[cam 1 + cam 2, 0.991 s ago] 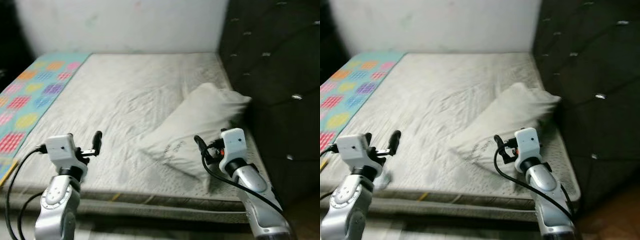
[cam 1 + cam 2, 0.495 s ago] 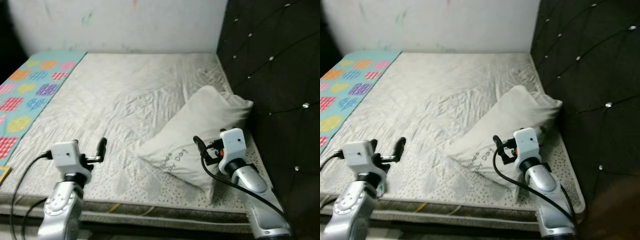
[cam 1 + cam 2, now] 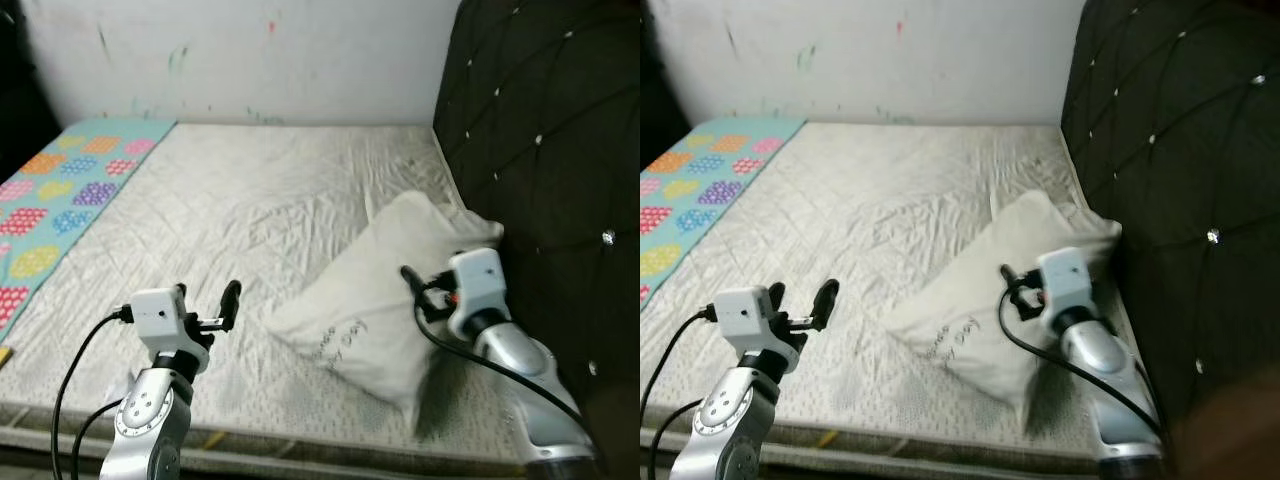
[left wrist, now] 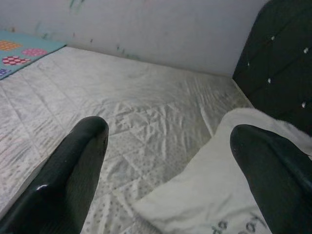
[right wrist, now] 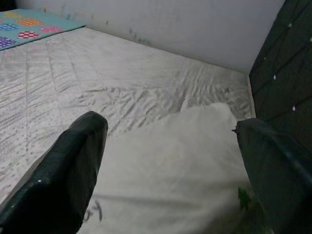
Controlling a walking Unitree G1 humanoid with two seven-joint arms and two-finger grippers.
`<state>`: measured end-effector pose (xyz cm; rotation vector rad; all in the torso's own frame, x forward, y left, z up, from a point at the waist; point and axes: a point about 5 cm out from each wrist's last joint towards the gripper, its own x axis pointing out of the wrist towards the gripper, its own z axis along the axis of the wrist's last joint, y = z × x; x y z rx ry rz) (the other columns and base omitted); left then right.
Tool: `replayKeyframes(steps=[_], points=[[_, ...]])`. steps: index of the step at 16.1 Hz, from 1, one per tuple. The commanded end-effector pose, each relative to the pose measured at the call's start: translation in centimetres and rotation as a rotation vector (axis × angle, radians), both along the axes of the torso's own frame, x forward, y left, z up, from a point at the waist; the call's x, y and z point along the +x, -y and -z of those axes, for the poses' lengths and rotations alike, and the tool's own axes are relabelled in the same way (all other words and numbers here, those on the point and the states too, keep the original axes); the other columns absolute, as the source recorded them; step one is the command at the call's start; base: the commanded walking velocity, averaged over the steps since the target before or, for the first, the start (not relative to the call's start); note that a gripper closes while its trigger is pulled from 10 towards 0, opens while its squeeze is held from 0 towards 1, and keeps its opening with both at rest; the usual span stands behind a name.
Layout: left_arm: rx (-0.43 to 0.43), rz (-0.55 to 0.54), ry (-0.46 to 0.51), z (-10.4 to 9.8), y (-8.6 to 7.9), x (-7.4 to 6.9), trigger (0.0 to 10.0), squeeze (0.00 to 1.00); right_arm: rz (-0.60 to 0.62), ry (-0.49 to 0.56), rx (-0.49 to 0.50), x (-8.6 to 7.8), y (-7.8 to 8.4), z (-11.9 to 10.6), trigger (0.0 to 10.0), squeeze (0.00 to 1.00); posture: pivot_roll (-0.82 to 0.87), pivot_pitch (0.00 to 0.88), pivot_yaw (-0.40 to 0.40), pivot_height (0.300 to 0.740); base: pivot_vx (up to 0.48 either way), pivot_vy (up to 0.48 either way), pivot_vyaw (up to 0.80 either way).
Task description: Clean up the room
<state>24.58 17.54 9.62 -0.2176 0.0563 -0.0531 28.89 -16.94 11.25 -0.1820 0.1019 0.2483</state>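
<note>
Pillow [image 3: 385,300] lies below spread right fingers [image 5: 73,165].

White scuffed wall [image 3: 260,55], dark tufted headboard [image 3: 540,150], perhaps dim light.

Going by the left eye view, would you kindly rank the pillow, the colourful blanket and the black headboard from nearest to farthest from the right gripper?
1. Pillow, directly under the right gripper.
2. Black headboard, just to its right.
3. Colourful blanket, across the bed at the far left.
</note>
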Motion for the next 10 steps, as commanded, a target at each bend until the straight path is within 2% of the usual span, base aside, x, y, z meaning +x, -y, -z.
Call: replayKeyframes(steps=[1,5,10], points=[[0.007,-0.037,-0.011,-0.01,-0.79,0.18,10.0,0.00,-0.039,0.012,0.012,0.23,-1.28,-0.38,10.0,0.00,-0.20,0.000,0.015,0.740,0.000,0.000,0.00],[-0.007,-0.031,-0.031,0.25,-0.52,0.23,10.0,0.00,-0.036,0.004,0.018,0.17,-1.42,-0.30,10.0,0.00,-0.20,0.000,0.021,0.740,0.000,0.000,0.00],[-0.004,-0.016,-0.039,0.29,-0.26,0.57,10.0,0.00,-0.021,-0.020,0.021,-0.11,-1.36,0.19,10.0,0.00,-0.20,0.000,0.020,0.740,0.000,0.000,-0.74]])
